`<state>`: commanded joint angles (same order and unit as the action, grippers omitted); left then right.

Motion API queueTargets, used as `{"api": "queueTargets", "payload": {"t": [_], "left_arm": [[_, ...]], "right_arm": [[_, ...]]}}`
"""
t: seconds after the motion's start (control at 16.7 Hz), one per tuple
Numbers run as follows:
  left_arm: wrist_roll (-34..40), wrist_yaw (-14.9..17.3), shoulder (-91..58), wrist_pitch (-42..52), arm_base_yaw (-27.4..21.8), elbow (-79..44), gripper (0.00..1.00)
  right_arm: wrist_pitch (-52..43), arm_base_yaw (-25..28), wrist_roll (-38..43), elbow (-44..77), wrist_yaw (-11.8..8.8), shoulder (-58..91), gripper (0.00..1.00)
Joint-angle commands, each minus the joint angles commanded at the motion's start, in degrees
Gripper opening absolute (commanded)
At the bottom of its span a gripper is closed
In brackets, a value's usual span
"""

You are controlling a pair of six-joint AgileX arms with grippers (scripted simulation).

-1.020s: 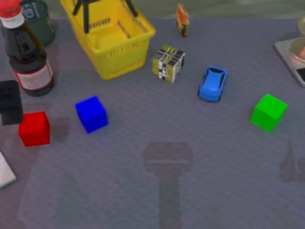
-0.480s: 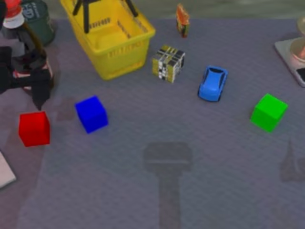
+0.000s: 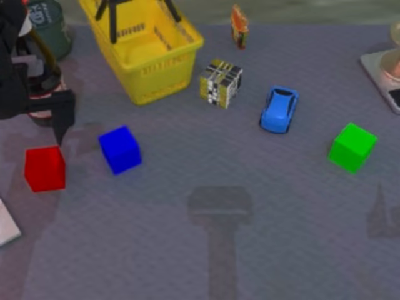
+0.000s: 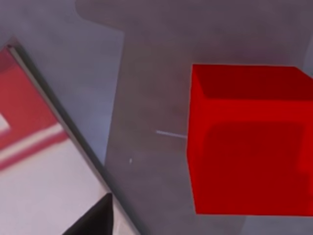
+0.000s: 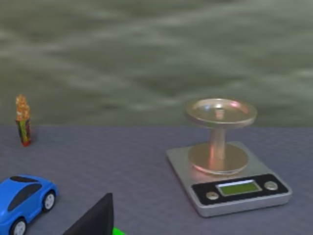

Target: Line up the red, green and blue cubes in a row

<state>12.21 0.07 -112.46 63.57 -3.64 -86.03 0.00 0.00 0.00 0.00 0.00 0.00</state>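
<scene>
red cube first: a plain, rigid block with flat sides to pinch

top view: the left gripper (image 3: pixel 60 122) hangs just beyond the red cube (image 3: pixel 45 168) at the table's left edge, not touching it. i cannot tell how far its fingers are parted. the blue cube (image 3: pixel 120 149) sits just right of the red one. the green cube (image 3: pixel 352 147) lies well apart on the right, past the toy car (image 3: pixel 279 109). the right arm is out of sight.

left wrist view: the red cube (image 4: pixel 247 142) fills much of the picture, resting flat on the table (image 4: pixel 146 73). it looks stiff, light and matte, so likely not slippery. two opposite flat faces, taken near the middle, seem the safest hold.

right wrist view: the right arm looks parked; a kitchen scale (image 5: pixel 230 183) stands ahead, and only a green sliver shows beside one dark fingertip (image 5: pixel 95 220).
</scene>
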Motion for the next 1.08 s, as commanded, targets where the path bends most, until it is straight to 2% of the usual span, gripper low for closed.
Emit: {"api": "queueTargets", "payload": {"t": [0.3, 0.72, 1.02, 1.08], "left_arm": [[-0.2, 0.0, -0.8, -2.4, 0.2, 1.7, 1.0], [-0.2, 0.0, -6.8, -17.4, 0.1, 10.4, 1.0], [-0.2, 0.1, -7.3, -18.4, 0.1, 11.1, 1.0], [-0.2, 0.1, -7.3, -18.4, 0.1, 11.1, 0.92]], "right_arm": [[0.0, 0.0, 0.0, 0.0, 0.0, 0.0, 1.0], [0.0, 0.0, 0.0, 0.0, 0.0, 0.0, 1.0], [0.0, 0.0, 0.0, 0.0, 0.0, 0.0, 1.0], [0.0, 0.0, 0.0, 0.0, 0.0, 0.0, 1.0]]}}
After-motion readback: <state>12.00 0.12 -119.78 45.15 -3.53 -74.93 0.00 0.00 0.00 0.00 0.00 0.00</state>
